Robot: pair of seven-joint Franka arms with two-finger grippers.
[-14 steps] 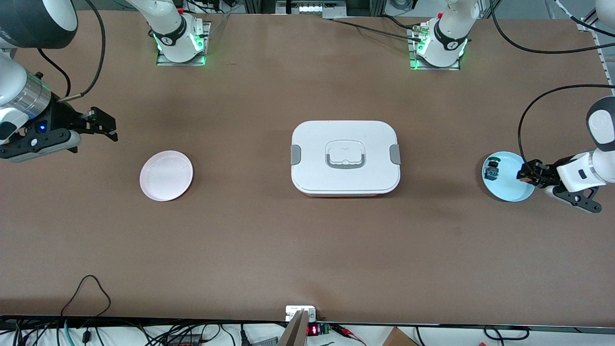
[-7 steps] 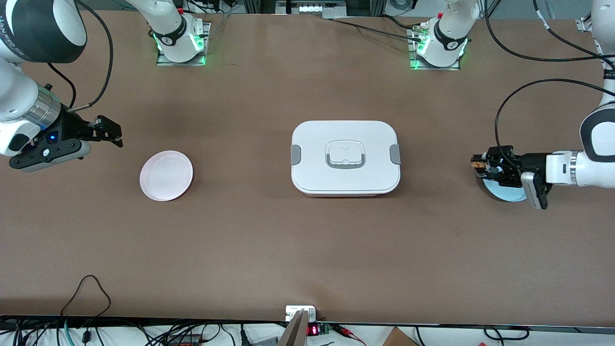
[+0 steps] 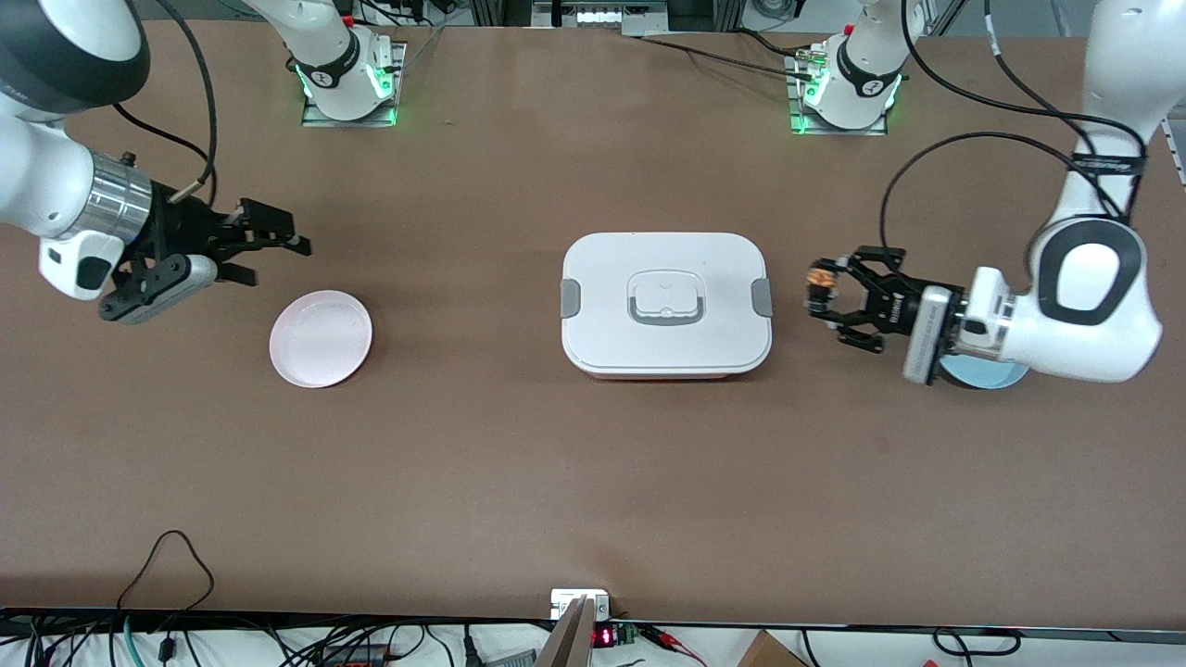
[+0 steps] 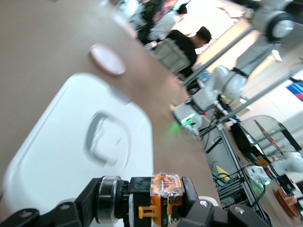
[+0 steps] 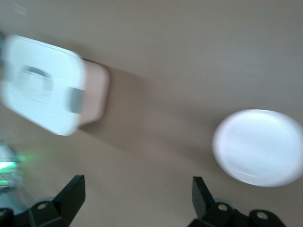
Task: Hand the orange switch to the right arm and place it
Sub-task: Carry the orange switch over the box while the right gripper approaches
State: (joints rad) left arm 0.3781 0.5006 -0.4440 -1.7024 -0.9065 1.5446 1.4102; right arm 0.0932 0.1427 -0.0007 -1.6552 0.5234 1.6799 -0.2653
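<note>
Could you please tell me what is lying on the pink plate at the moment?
Nothing shows on the pink plate. The orange switch is clamped in the left gripper beside the white lidded box; the right gripper is open.

The brown tabletop [image 3: 519,482] holds a white box [image 3: 665,304] with a lid in the middle. A pink plate [image 3: 321,338] sits toward the right arm's end. A blue plate [image 3: 996,378] sits toward the left arm's end.

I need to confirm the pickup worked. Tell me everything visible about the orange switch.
The orange switch is a small blocky part with a clear amber cap, an orange body and a black base. The left end effector is shut on it, holding it in the air beside the white lidded box. Nothing else touches it.
</note>
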